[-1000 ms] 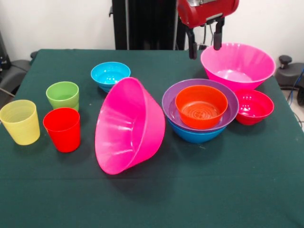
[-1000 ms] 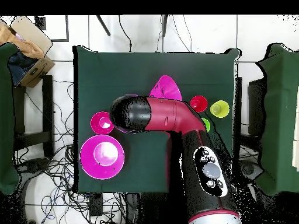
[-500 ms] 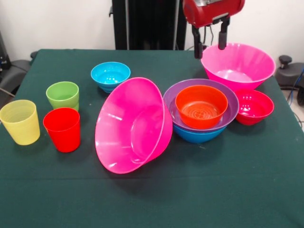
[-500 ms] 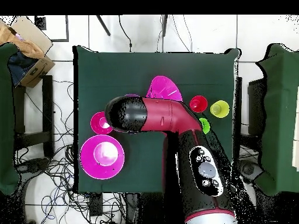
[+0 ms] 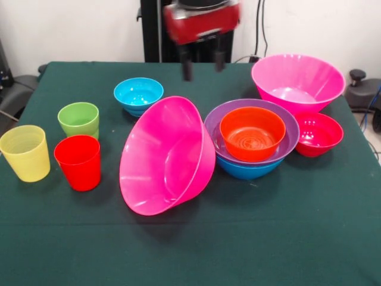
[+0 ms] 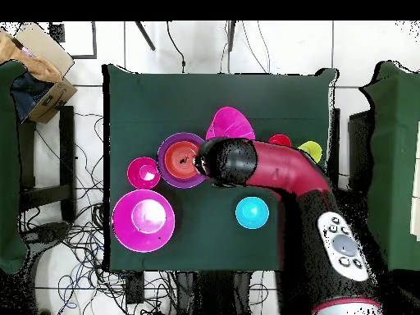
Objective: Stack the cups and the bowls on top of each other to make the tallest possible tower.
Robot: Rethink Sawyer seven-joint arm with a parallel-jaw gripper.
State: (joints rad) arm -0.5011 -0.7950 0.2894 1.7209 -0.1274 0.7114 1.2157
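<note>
Big pink bowl point(image 5: 164, 158) lies tipped on its side beside the blue-purple-orange stack point(image 5: 252, 140). Light, glossy, slippery plastic; prob. best pinched at thin rim. Gripper point(image 5: 202, 67) hangs above, fingers apart, empty.

Three cups point(image 5: 78, 119) and seven bowls point(image 5: 252, 133).

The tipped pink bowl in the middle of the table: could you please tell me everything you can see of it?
The tipped pink bowl is large, glossy and plastic-looking, with a flat base and flared wall. It lies on its side on the green tablecloth, mouth facing the front camera and slightly left. It is empty. Its rim is close against the purple bowl; contact is unclear. The gripper hangs behind it, apart.
</note>
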